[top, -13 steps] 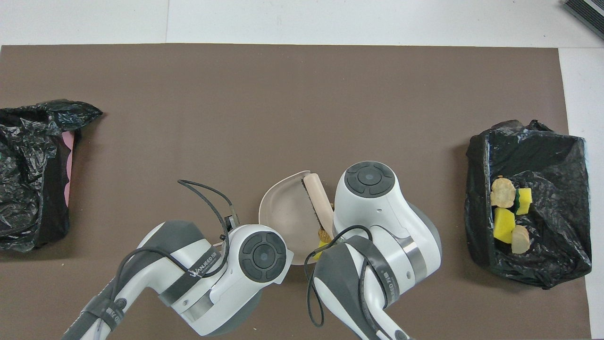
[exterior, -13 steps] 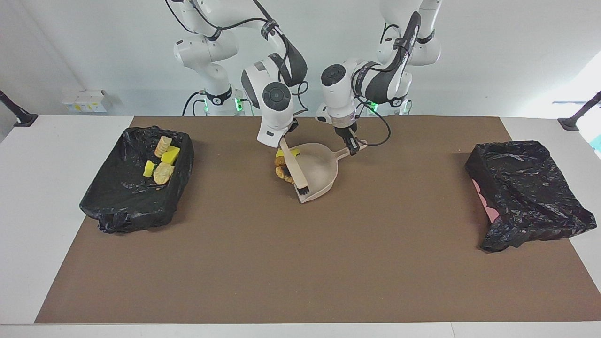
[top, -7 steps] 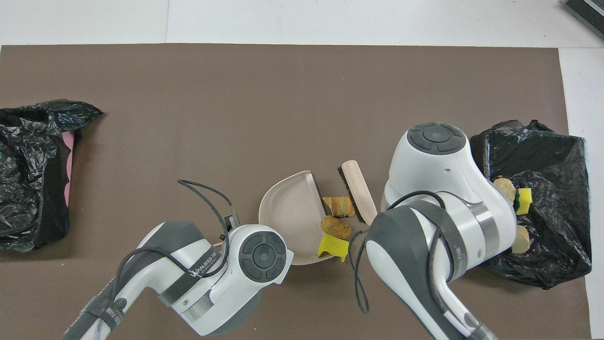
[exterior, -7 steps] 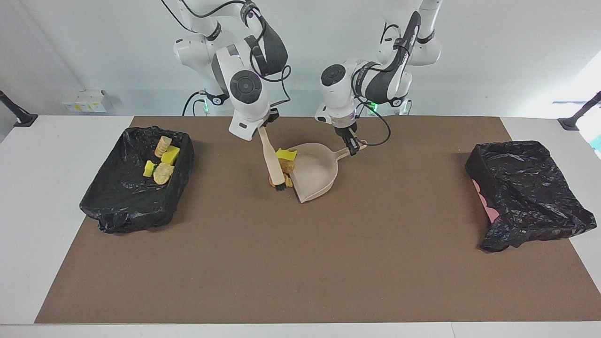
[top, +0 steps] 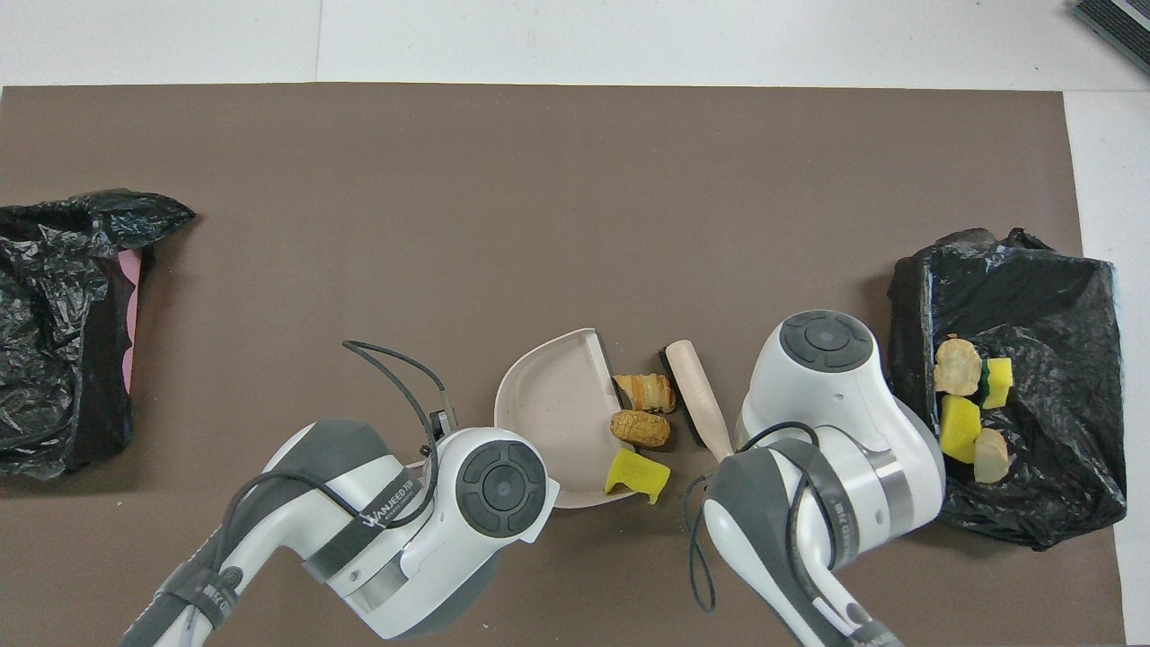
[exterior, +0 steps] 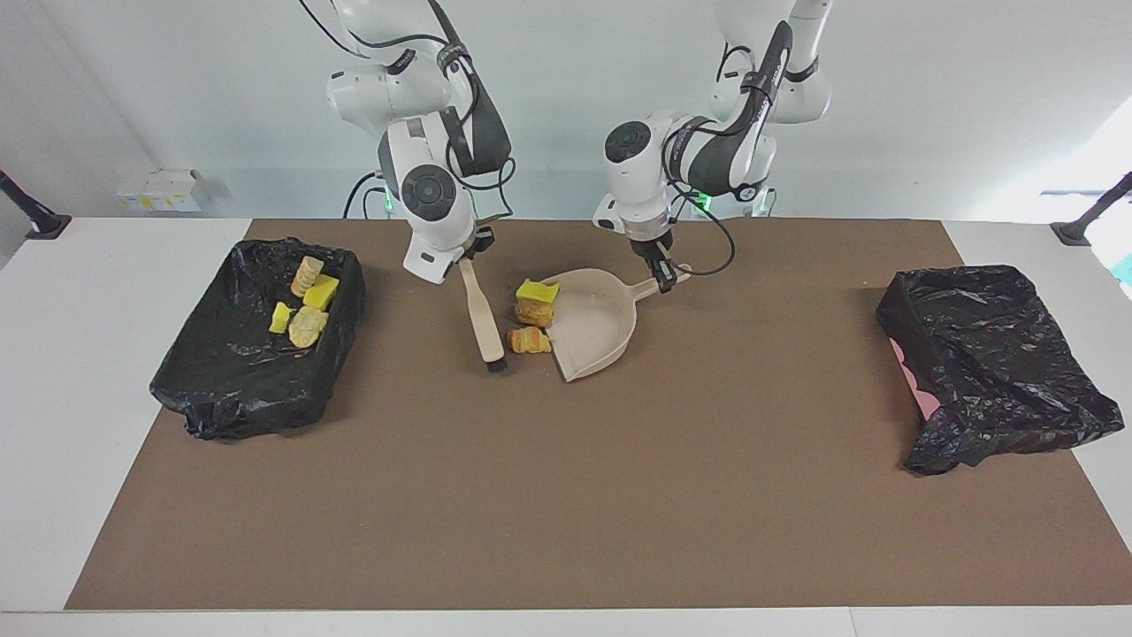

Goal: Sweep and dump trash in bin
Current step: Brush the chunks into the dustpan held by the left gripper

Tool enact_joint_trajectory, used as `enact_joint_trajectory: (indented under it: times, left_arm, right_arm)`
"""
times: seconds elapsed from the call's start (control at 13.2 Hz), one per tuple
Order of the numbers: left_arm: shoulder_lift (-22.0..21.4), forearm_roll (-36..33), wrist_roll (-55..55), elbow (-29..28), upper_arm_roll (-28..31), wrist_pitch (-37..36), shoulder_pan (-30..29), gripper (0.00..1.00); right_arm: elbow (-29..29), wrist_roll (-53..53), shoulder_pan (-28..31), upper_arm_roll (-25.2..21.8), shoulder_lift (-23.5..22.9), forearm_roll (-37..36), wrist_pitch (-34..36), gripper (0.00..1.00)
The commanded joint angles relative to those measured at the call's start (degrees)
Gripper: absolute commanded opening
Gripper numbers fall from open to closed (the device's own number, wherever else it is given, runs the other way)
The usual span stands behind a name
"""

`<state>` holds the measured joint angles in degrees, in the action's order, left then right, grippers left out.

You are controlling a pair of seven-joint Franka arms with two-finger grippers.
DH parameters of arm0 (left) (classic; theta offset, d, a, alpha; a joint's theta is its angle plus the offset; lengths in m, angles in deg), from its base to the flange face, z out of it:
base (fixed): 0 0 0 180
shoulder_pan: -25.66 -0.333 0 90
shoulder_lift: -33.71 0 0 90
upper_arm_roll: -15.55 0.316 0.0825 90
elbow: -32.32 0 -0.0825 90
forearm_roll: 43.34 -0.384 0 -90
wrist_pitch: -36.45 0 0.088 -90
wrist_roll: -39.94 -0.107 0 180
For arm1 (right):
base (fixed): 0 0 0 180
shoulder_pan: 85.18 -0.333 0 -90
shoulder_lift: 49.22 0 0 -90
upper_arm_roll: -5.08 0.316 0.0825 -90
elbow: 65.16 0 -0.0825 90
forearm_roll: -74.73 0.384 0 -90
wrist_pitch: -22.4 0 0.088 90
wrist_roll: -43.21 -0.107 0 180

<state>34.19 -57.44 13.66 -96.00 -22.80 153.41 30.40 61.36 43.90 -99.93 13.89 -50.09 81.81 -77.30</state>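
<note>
Three pieces of trash lie at the open mouth of the beige dustpan (exterior: 594, 324) (top: 548, 415): a yellow sponge wedge (exterior: 536, 290) (top: 636, 471) on its lip, a brown lump (exterior: 535, 311) (top: 640, 428) and a bread-like piece (exterior: 528, 340) (top: 645, 393) on the mat. My left gripper (exterior: 661, 272) is shut on the dustpan's handle. My right gripper (exterior: 466, 258) is shut on the beige brush (exterior: 483, 317) (top: 697, 401). The brush slants down beside the trash, toward the right arm's end, with its bristle tip at the mat. In the overhead view both grippers are hidden under their wrists.
A black-lined bin (exterior: 203, 389) (top: 1042, 279) at the right arm's end holds several yellow and beige scraps (exterior: 306, 305). A second black-lined bin (exterior: 990, 363) (top: 54, 332) stands at the left arm's end. A brown mat (exterior: 566, 495) covers the table.
My right arm has swung the brush out of the dustpan's mouth, over the trash, toward the right arm's end. The three pieces now show at the mouth. The left arm and dustpan stayed put.
</note>
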Motion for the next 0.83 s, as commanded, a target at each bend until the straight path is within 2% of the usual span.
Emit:
enact_joint_trajectory:
  times: [0.0,0.23,0.38,0.76]
  left_arm:
    - [0.22,3.27,-1.57,-0.44,-0.41,-1.21,0.01,0.00]
    - [0.31,4.25,-1.57,-0.35,-0.32,-1.21,-0.07,0.00]
    - [0.31,4.25,-1.92,-0.35,-0.32,-1.21,-0.25,0.00]
    - [1.19,4.34,-5.87,0.44,0.29,-1.12,-2.79,0.00]
  right_arm:
    - [0.57,-0.07,-4.38,0.24,-0.62,3.63,-2.51,0.00]
    - [-1.62,-5.77,-10.45,0.33,-0.89,10.04,-2.79,0.00]
    - [-4.16,-9.02,-12.05,0.33,-1.15,10.68,-0.08,0.00]
    - [-10.58,-8.87,-5.29,0.06,-0.45,9.45,11.69,0.00]
